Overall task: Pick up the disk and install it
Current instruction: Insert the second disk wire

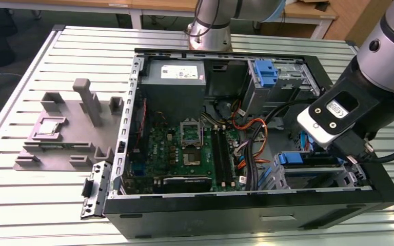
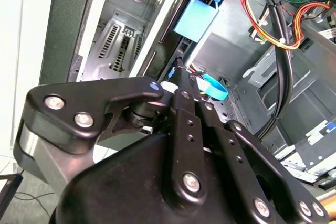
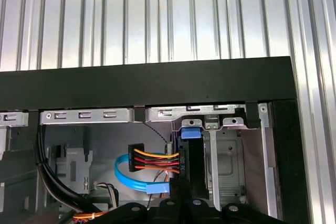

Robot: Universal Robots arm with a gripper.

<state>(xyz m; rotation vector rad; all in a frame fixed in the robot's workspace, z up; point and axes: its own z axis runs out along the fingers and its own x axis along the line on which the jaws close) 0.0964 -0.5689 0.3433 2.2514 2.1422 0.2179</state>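
Observation:
The disk (image 1: pixel 298 158) sits in the lower drive cage at the exterior view's right, inside the open computer case. Its blue bracket shows there, and the metal body is mostly hidden in the cage. In the first wrist view a blue bracket tab (image 3: pixel 191 132) lies just past my fingertips. In the second wrist view the same blue bracket (image 2: pixel 198 17) lies a little beyond them. My gripper (image 2: pixel 181 74) reaches down into that corner of the case. Its black fingers (image 3: pixel 191 163) stand pressed together, and I see nothing between them.
A blue data cable (image 3: pixel 128 177) and orange-red power wires (image 3: pixel 155 160) run right beside the fingers. The black case wall (image 3: pixel 157 85) is close behind. A second blue caddy (image 1: pixel 266 72) and the grey power supply (image 1: pixel 176 74) sit at the case's far end. A grey fixture (image 1: pixel 63 128) stands on the slatted table.

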